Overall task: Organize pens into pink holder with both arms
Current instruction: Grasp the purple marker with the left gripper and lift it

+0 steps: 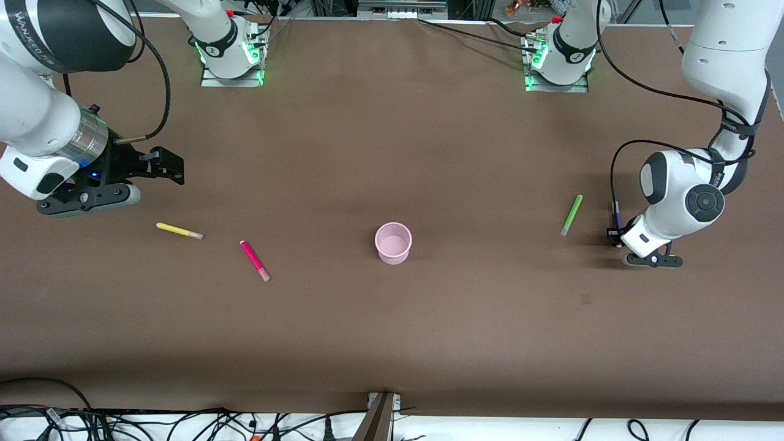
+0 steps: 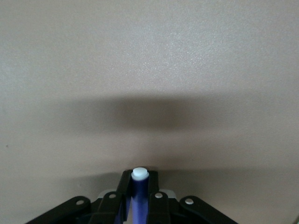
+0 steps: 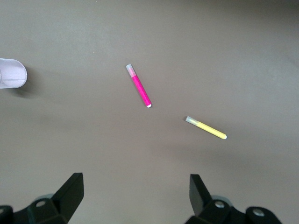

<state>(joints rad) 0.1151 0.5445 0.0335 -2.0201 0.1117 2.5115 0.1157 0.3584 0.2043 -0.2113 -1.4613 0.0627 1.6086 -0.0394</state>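
Two white arms reach out from bases along one long edge of a brown table (image 1: 392, 343). In the front view the left arm bends down sharply at its own end of the table, its wrist turned low so the left gripper (image 1: 614, 231) sits at the surface, clamped on the purple pen (image 1: 615, 214). The green pen (image 1: 571, 215) lies just beside it, toward the table's middle. The right arm hangs over its own end, the right gripper (image 1: 156, 166) up in the air with fingers apart, holding nothing. The yellow pen (image 1: 179, 231) and the magenta pen (image 1: 255, 261) lie flat near it, and the pink holder (image 1: 392, 242) stands upright at mid-table, empty. Cables trail along the near edge.

The left wrist view shows the fingers (image 2: 154, 198) pressed together on the purple pen's (image 2: 138, 196) barrel, its pale cap poking out over bare tabletop.

The right wrist view looks down past two spread fingers (image 3: 70, 191) at the magenta pen (image 3: 139, 87) and the yellow pen (image 3: 208, 128), well apart from each other, with the holder's (image 3: 11, 74) rim at the frame's edge.
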